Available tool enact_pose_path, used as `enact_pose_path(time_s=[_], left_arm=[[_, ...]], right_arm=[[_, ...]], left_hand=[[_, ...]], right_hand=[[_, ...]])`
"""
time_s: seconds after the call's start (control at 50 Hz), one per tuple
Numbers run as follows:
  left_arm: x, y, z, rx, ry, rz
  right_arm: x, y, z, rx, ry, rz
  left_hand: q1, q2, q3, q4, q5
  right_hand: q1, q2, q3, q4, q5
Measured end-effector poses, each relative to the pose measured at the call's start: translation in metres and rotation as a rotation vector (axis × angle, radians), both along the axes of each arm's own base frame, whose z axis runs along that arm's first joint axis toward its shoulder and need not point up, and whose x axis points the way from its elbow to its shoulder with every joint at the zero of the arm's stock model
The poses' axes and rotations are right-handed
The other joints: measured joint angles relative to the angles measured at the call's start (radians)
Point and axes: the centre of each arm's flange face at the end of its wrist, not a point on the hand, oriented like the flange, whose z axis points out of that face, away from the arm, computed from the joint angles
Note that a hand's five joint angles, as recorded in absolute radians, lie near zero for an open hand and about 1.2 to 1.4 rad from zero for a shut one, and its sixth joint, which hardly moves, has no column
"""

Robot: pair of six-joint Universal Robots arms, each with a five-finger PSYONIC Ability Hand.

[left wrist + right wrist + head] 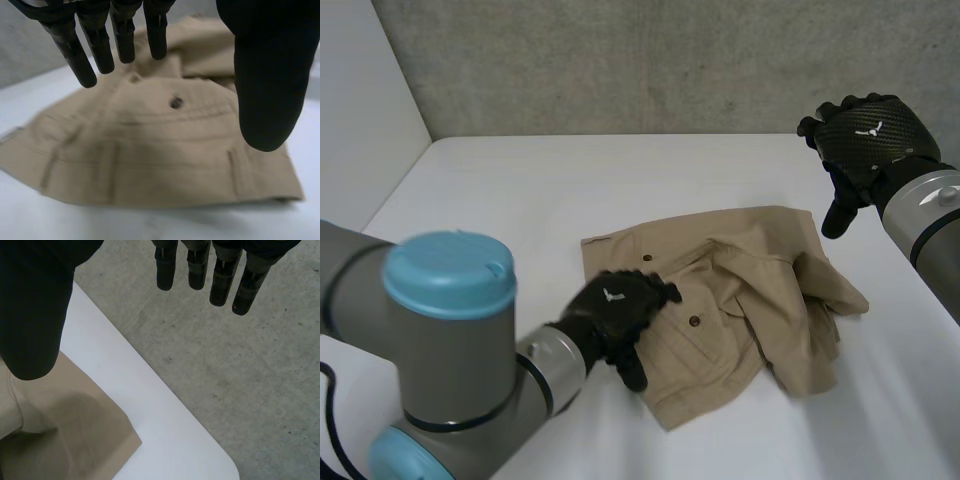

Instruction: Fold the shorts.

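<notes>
Tan shorts point(740, 300) lie crumpled on the white table point(520, 190), waistband side towards me, with dark buttons showing. My left hand point(615, 310) hovers over the shorts' left waistband part, fingers point(95, 45) straight and thumb point(267, 85) apart, holding nothing. Under it the tan shorts point(150, 150) show a button and belt loops. My right hand point(865, 140) is raised off the cloth at the far right, above the shorts' right corner. Its fingers point(200, 265) are straight and spread from the thumb point(32, 315). A corner of the shorts point(75, 435) lies below its thumb.
A grey concrete wall point(670, 60) stands behind the table. The table's rounded corner point(220, 465) and grey floor point(240, 375) lie below the right hand. Bare white table stretches to the left and behind the shorts.
</notes>
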Motion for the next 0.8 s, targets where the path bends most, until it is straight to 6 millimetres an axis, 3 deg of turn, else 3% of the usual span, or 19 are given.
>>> enact_pose_path(time_s=[0.18, 0.42, 0.7, 0.8], left_arm=[[-0.012, 0.018, -0.025, 0.027, -0.008, -0.081], [-0.019, 0.034, -0.039, 0.030, -0.025, -0.118], [-0.022, 0.032, -0.055, 0.020, -0.055, -0.079], [-0.023, 0.030, -0.059, 0.022, -0.059, -0.076]], right_arm=[[0.001, 0.000, -0.004, 0.013, -0.001, 0.001], [0.004, -0.002, -0.016, 0.045, 0.013, 0.008], [0.004, -0.002, -0.024, 0.065, 0.026, 0.008], [0.004, -0.002, -0.027, 0.072, 0.031, 0.008]], left_hand=[[0.088, 0.095, 0.097, 0.093, 0.094], [0.088, 0.098, 0.099, 0.097, 0.096], [0.093, 0.111, 0.112, 0.107, 0.111], [0.186, 0.184, 0.184, 0.183, 0.182]], right_hand=[[0.000, 0.000, 0.000, 0.000, 0.000], [0.000, 0.000, 0.000, 0.000, 0.000], [0.000, 0.000, 0.000, 0.000, 0.000], [0.000, 0.000, 0.000, 0.000, 0.000]])
